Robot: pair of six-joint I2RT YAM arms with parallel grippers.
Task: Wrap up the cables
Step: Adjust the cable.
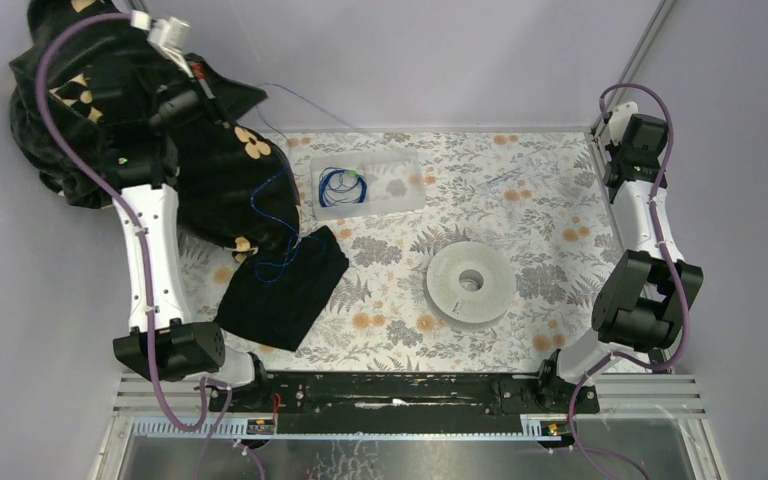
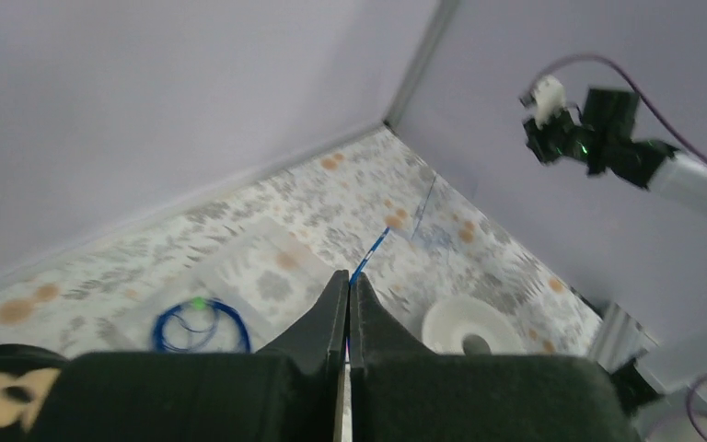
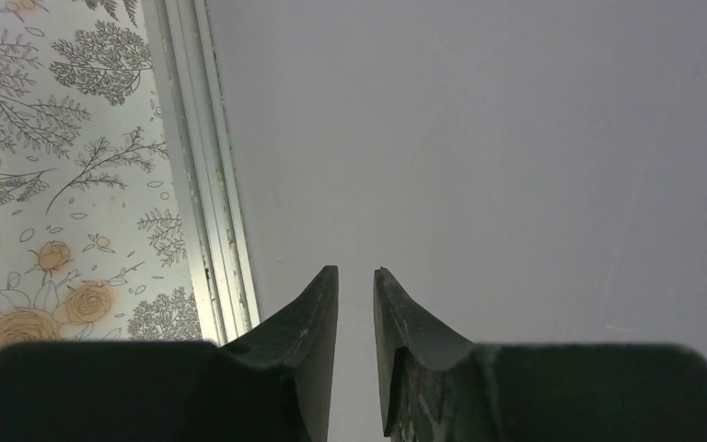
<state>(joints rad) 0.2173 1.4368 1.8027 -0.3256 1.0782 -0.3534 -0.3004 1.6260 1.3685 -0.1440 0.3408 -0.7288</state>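
Floral tabletop: cables coiled in clear tray (one strand straggling). Jaws of left gripper pinch a blue strand; right gripper jaws stand slightly apart.

Lab test booth. My left arm and right arm sit bolted to a black rail; plain grey walls enclose the flower-patterned table.

Left arm stretched up to the far left, left gripper pinched tight; right gripper sits far right, jaws slightly apart.
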